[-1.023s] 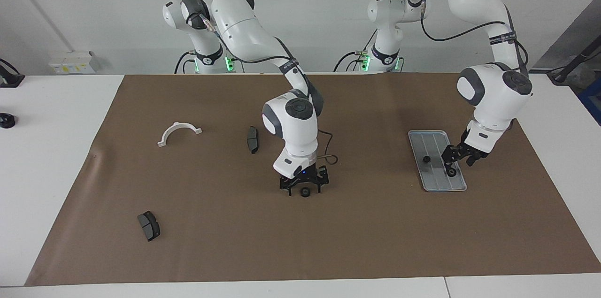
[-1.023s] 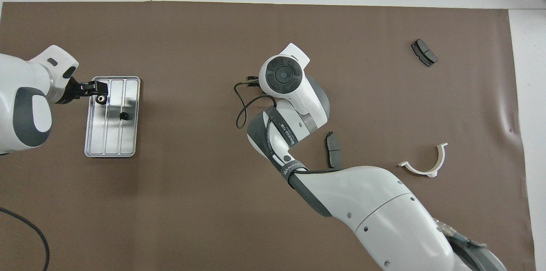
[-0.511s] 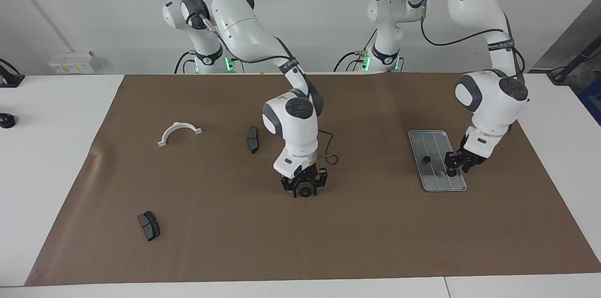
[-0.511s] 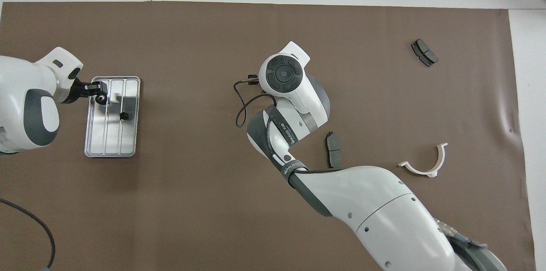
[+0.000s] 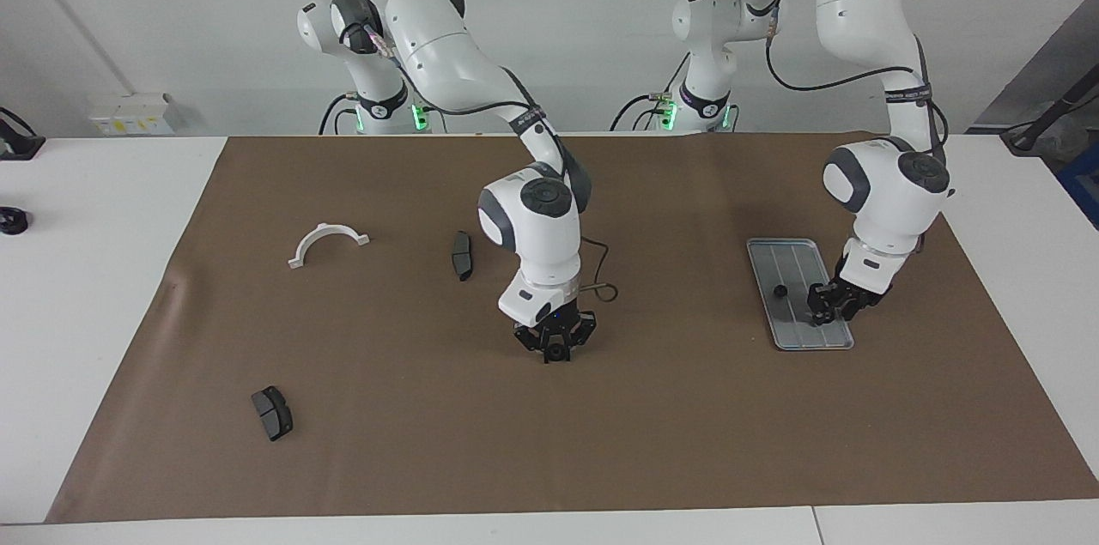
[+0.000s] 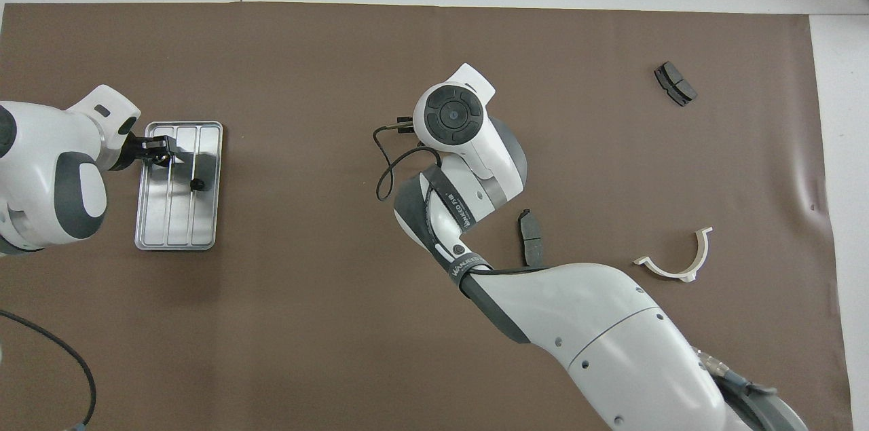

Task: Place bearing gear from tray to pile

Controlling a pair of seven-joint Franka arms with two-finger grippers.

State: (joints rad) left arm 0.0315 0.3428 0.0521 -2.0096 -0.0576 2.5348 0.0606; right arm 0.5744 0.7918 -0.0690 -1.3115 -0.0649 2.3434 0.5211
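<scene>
Brown mat (image 5: 687, 408) over a white table, white wall at the robots' end. Tray (image 5: 792, 337) lies toward the left arm's end; one bearing gear (image 5: 780, 291) sits loose in it. Left gripper (image 5: 826, 311) is down in the tray, fingers part open around a second gear (image 6: 161, 158). Right gripper (image 5: 555, 348) is low over mid-mat, closed on a third gear (image 5: 556, 353). Toward the right arm's end lie a white half-ring bracket (image 5: 327, 243) and two brake pads (image 5: 462, 255) (image 5: 272, 413), well apart.
</scene>
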